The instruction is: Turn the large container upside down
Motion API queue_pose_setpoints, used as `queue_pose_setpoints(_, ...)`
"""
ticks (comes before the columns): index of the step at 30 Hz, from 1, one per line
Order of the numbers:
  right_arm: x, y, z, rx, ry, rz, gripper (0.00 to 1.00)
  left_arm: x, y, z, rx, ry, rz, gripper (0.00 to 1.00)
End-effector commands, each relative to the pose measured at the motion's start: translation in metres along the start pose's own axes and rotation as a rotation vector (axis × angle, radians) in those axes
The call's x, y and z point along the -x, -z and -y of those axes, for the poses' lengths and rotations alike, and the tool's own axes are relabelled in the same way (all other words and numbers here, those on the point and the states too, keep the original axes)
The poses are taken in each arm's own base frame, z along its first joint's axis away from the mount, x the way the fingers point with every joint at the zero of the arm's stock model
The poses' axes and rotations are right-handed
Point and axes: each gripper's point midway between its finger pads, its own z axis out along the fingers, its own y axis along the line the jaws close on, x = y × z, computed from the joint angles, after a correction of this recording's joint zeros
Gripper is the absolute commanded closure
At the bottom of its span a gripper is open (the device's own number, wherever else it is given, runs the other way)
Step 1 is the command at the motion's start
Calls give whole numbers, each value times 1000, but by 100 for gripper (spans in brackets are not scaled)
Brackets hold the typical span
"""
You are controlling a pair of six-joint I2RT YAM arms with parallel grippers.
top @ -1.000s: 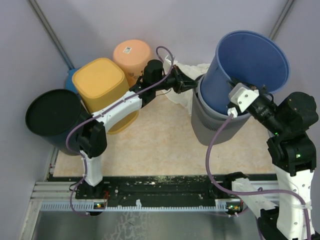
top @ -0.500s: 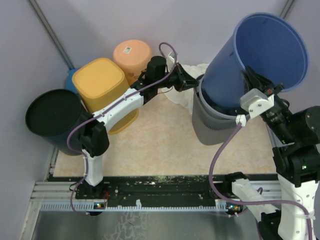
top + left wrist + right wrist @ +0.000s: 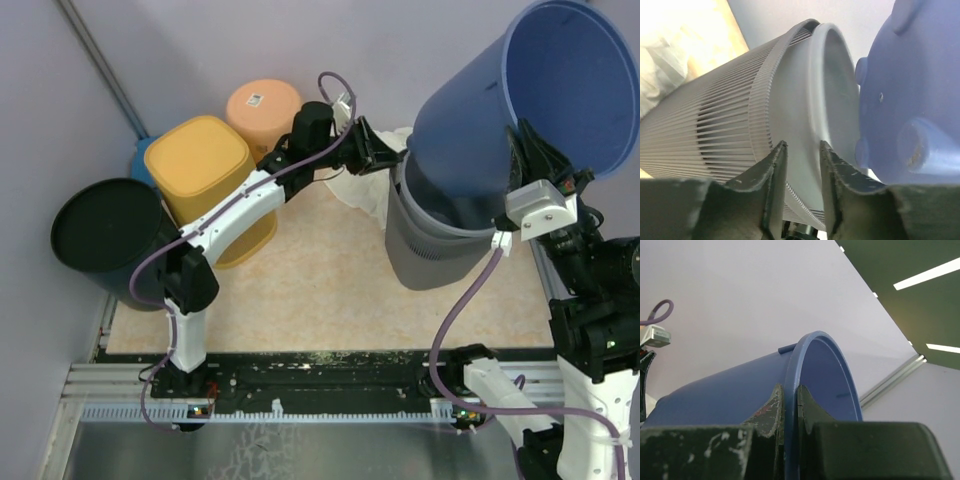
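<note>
The large blue container (image 3: 480,110) is tilted, its open mouth toward the upper right and its base just above the mouth of a grey ribbed container (image 3: 430,250). My right gripper (image 3: 530,160) is shut on the blue rim; in the right wrist view (image 3: 791,395) one finger is inside and one outside the rim of the blue container (image 3: 730,395). My left gripper (image 3: 385,160) is at the grey container's left rim. In the left wrist view (image 3: 802,150) its fingers straddle the grey container's (image 3: 725,120) wall, with the blue container's base (image 3: 920,90) beside it.
A yellow container (image 3: 200,165) and an orange one stand upside down at the back left, and a black one upright at the left. White crumpled material (image 3: 365,195) lies behind the grey container. Walls close in on the left, back and right.
My right gripper has lifted the blue container up and to the right, tilting it out of the grey one. The left arm has barely moved.
</note>
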Motion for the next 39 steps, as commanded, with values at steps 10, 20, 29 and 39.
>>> queue_pose_setpoints(10,31,21,64,-312,-19,98,100,26,47,62,-47,-292,102,45)
queue_pose_setpoints(20,54,39,84,-408,-76,182,100,-64,107,16,1,-506,-63,40)
queue_pose_setpoints(29,60,39,83,-401,-157,221,100,-199,86,23,-182,-585,-331,38)
queue_pose_setpoints(39,67,50,95,-433,-145,209,100,-256,8,13,-269,-629,-324,28)
